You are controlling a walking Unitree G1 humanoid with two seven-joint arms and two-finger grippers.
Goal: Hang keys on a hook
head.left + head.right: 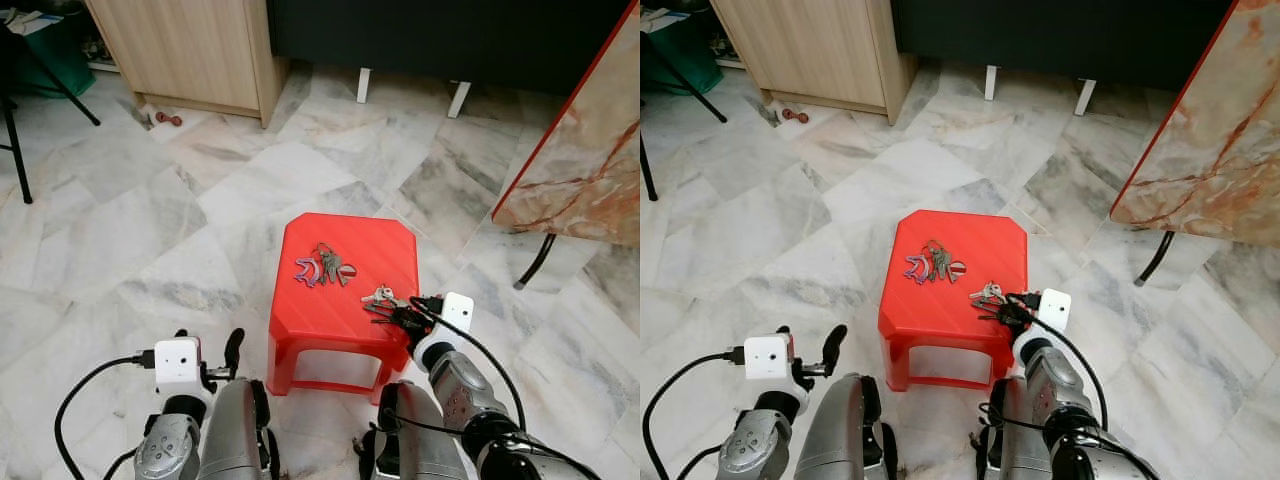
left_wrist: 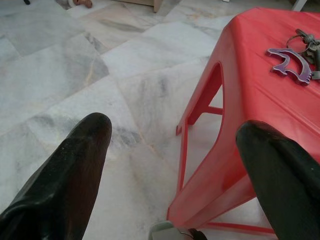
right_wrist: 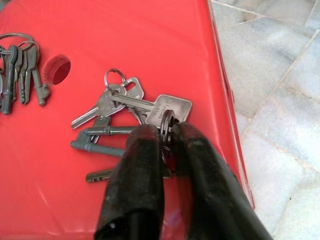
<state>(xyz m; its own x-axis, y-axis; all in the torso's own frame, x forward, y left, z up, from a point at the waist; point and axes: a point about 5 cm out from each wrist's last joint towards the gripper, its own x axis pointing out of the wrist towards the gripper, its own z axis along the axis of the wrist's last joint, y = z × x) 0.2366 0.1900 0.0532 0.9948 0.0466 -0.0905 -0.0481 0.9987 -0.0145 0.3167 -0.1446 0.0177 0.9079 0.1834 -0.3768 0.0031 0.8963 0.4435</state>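
2 bunches of keys lie on the red stool (image 1: 345,262), which puts them low in front of me, within reach of an arm bent down. The farther bunch with the purple fob (image 1: 322,267) rests near the middle of the seat, beside a small round hole (image 3: 56,71) in the plastic. The nearer bunch of keys (image 3: 125,115) lies fanned out at the seat's right front corner, close to the edge, and this is the one I take.

My right gripper (image 3: 166,137) sits low over that corner with its 2 black fingers drawn narrow, pinching the ring of the nearer bunch between the tips. The keys themselves lie flat on the seat, so I judge the bunch gripped but not yet lifted. Holding it by the ring leaves the loop free to go over a hook.

My left gripper (image 1: 226,362) hangs beside the stool's left front leg, its fingers spread wide, holding and touching nothing.
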